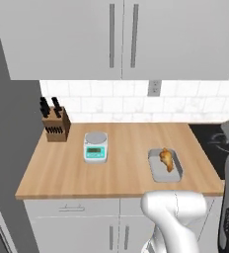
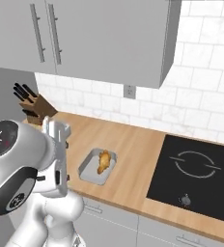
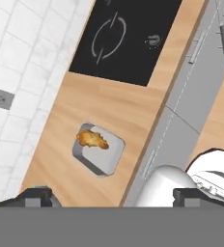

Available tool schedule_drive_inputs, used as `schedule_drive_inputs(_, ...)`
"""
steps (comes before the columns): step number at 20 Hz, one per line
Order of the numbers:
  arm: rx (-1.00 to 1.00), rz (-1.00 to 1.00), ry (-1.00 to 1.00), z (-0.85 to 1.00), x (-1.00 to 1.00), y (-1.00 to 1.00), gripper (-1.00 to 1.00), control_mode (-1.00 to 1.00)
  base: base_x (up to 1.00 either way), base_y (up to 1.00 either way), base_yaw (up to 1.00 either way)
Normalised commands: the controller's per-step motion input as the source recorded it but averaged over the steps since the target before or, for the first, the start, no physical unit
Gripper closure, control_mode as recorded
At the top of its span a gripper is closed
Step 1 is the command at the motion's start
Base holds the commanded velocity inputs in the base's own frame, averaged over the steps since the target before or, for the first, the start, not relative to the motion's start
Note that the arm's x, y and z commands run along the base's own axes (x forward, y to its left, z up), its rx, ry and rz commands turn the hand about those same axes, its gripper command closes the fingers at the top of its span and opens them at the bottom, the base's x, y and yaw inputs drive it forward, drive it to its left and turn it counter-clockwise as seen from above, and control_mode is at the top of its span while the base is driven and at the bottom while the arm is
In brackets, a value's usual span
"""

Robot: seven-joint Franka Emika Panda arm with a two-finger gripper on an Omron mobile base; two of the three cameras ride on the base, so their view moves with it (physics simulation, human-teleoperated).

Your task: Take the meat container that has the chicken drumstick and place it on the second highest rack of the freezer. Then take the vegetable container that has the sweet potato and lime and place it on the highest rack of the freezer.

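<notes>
While the gripper [image 3: 113,197] hangs high above the counter with its jaws spread wide and nothing between them, the task's first object waits untouched below. From left to right along the wooden counter [image 1: 126,148] in the left base view stand a knife block [image 1: 55,124] against the wall, a kitchen scale [image 1: 95,147] just right of it, and the meat container [image 1: 165,165] near the front edge, with the black cooktop [image 1: 212,141] beyond. The container sits upright, apart from its neighbours, its chicken drumstick [image 1: 167,159] lying inside; that clear margin probably leaves room for a descent from above. The raised, open hand suggests an approach not yet begun.

The right base view adds what the left cuts off: more of the cooktop [image 2: 201,173], a small dark knob [image 2: 185,199] near its front edge, and a wall outlet [image 2: 129,91]. The hand view looks almost straight down, giving the container [image 3: 98,150] in plan, its rim close to the counter's front edge.
</notes>
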Motion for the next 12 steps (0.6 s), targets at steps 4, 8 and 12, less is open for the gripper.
schedule_drive_inputs(4, 0.0, 0.08, 0.16, -0.19, 0.21, 0.0, -1.0, -1.0, 0.08, 0.0, 0.0)
schedule_drive_inputs(8, 0.0, 0.09, 0.32, -0.96, 0.75, 0.0, -1.0, -1.0, 0.0, 0.0, 0.0)
schedule_drive_inputs(12, 0.0, 0.1, 0.24, -0.81, 0.92, 0.0, -1.0, -1.0, 0.0, 0.0, 0.0)
